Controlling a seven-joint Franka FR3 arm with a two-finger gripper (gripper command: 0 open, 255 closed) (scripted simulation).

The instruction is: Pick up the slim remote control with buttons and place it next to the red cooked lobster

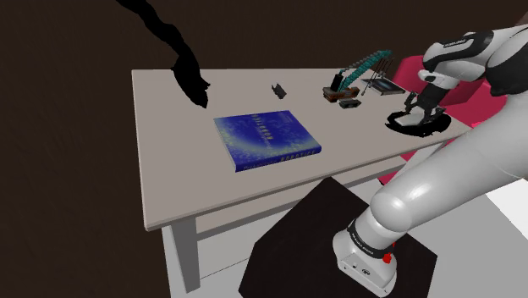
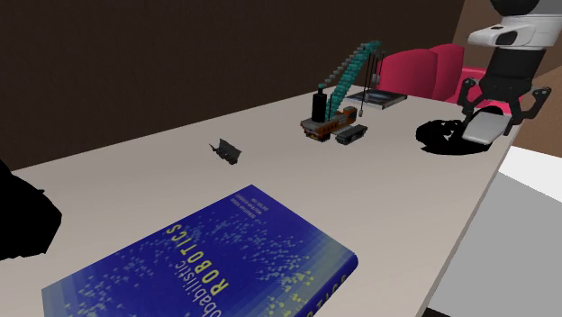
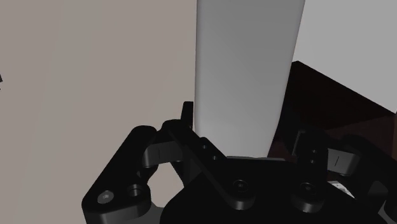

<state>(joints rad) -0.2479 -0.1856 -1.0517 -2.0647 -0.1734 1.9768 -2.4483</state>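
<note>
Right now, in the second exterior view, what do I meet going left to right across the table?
black shape, small dark object, toy crane, grey remote held in the end effector. The blue book spans too wide to place.

The table lay matt and smooth; the remote was plain, smooth grey; the book bore a smooth printed cover; the arm shone softly white.

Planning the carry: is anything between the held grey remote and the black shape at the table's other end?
Yes: the toy crane and a small dark object stand between the remote in the gripper and the black shape; the blue book lies off that line.
</note>
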